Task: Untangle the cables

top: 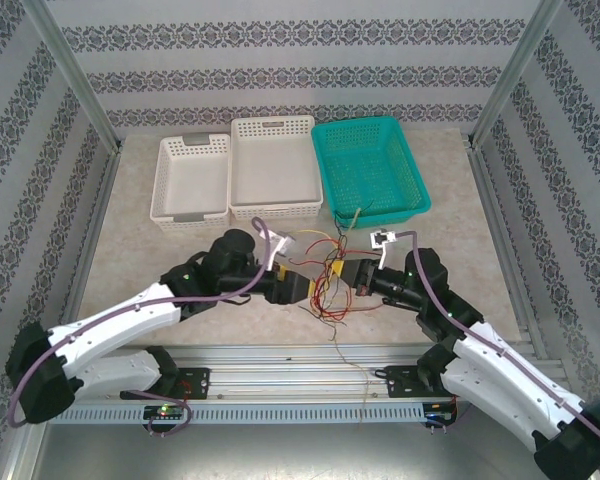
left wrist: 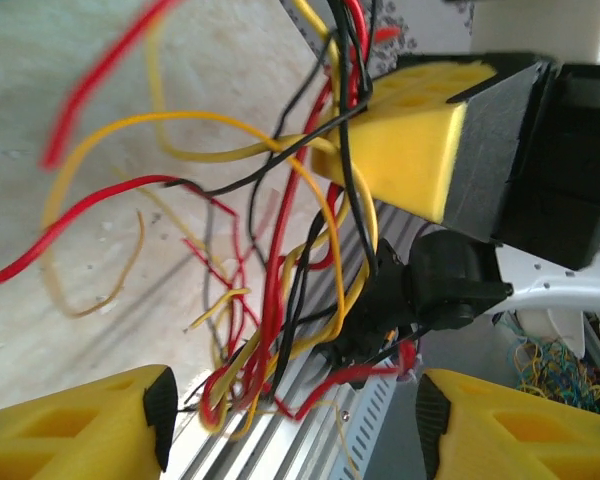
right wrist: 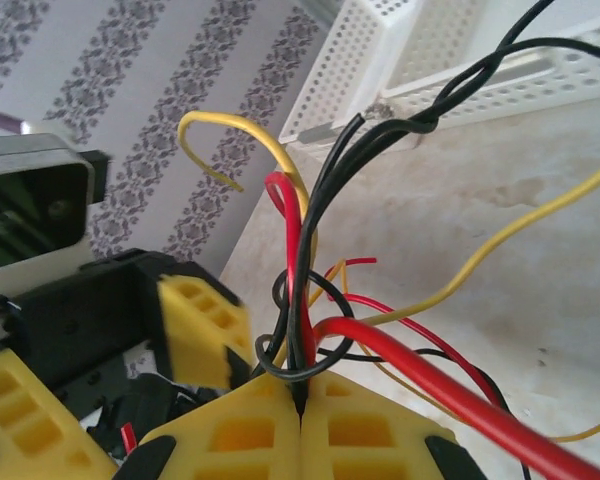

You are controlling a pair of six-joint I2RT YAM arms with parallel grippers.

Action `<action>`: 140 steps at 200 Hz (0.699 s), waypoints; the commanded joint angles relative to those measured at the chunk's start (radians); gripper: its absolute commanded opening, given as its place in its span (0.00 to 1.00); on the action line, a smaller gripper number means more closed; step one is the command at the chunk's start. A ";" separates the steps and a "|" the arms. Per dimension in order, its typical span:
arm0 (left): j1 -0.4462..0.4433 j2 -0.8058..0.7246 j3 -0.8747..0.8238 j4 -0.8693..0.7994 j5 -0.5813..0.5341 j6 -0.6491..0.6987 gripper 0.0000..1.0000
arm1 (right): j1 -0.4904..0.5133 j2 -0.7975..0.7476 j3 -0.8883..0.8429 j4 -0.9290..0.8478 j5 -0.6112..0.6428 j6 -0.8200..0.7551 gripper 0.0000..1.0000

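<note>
I have the right gripper (right wrist: 302, 392) pinched tight. Its yellow fingers meet with no gap, and a handful of red and black strands of the cables (top: 330, 290) is clamped in the seam. The left gripper (left wrist: 297, 420) stands with its jaws well apart. From its wrist camera I see red, yellow and black strands hanging through the gap, but neither pad presses on them, so it holds nothing. The two grippers face each other, tips close, above the middle of the table (top: 140, 250). The tangle hangs between and below them, with loops trailing on the surface toward the near edge. One thin strand runs out over the metal rail (top: 280, 365) at the front. Behind the knot sit the teal basket (top: 356, 121) and a white basket (top: 270, 122) beside it; whether a yellow end touches the teal one I cannot tell
</note>
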 commanded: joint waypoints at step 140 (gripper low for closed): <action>0.034 0.101 0.046 0.112 -0.043 0.073 0.00 | 0.024 0.010 0.042 0.163 0.001 0.003 0.00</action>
